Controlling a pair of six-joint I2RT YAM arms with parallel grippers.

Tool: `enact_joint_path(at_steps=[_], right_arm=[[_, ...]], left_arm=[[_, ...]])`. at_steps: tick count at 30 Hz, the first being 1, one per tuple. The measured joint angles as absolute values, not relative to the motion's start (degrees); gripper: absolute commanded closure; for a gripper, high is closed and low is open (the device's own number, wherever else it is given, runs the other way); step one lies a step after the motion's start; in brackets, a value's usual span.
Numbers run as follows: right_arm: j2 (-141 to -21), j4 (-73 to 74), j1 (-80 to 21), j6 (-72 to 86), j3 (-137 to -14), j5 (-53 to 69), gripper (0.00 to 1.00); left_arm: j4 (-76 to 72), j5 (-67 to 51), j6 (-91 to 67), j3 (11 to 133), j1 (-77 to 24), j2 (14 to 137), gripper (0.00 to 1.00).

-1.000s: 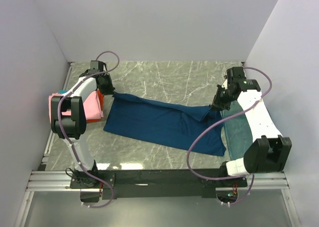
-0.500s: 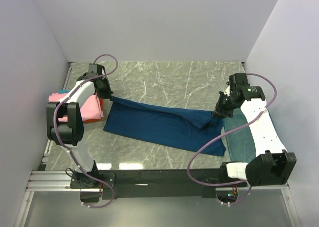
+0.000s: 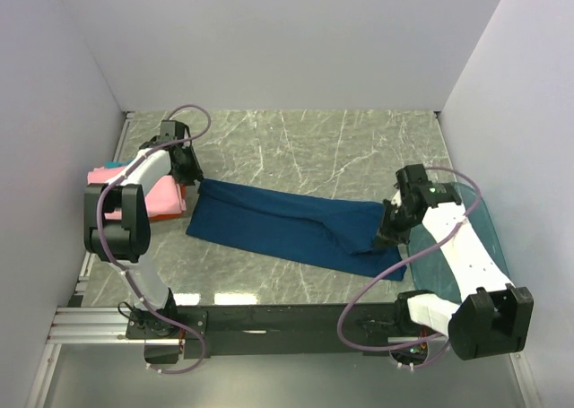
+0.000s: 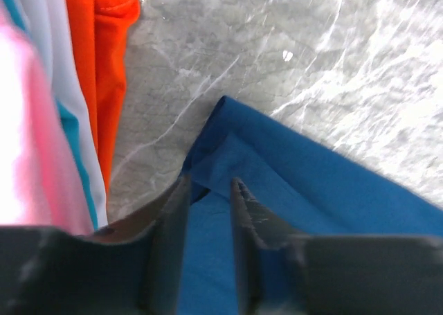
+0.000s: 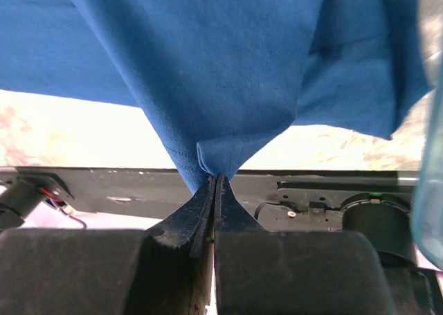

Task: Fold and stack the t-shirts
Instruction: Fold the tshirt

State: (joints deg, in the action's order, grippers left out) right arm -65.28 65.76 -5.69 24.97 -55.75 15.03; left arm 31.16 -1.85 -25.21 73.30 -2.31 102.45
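White walls close in a grey marbled table [image 3: 341, 148]. The navy t-shirt [image 3: 269, 220] lies across its middle as a long, slanted band. At the left edge sit the folded pink t-shirt [image 3: 160, 195], the orange t-shirt [image 4: 111, 52] and a teal t-shirt [image 4: 69, 131], pressed together in one pile. A translucent teal tub [image 3: 482, 221] stands at the right, under the right arm.

Two things have changed over the last second. The right gripper [image 3: 386, 238] has come from the far right toward the near edge, bringing its end of the shirt along. The held upper layer is now drawn nearer over the cloth beneath, so the shirt is a narrower strip. Its jaws stay pinched tight on a small peak of navy cloth, plain in the right wrist view [image 5: 214, 180].

The left gripper [image 3: 190, 177], which had been clamped on the far-left corner, now has its jaws a narrow gap apart [image 4: 209, 187]. The corner lies flat on the marble beneath them, just beside the orange shirt.

In my judgement the lengthwise fold is being laid down. The left end is being let go, while the right end has yet to be released and smoothed. The crosswise folds and the move onto the pile are still to come.
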Motion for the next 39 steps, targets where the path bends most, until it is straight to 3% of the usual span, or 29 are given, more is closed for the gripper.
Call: enact_joint_path(at_steps=[5,16,25,39], right_arm=[[-64.9,63.7,-7.3,26.6,-50.0,15.6,1.00],[-64.6,62.1,-7.3,27.0,-49.0,15.1,1.00],[-64.5,61.6,-7.3,27.2,-48.6,15.1,1.00],[-64.1,60.8,-7.3,27.4,-48.3,15.1,1.00]], left_arm=[[31.1,-1.6,-26.5,73.3,-2.2,100.4,0.53],[27.6,-5.2,-29.1,73.3,-5.6,98.3,0.54],[20.5,-11.3,-32.7,73.3,-12.6,103.8,0.55],[20.2,-10.2,-32.8,69.6,-12.7,106.8,0.55]])
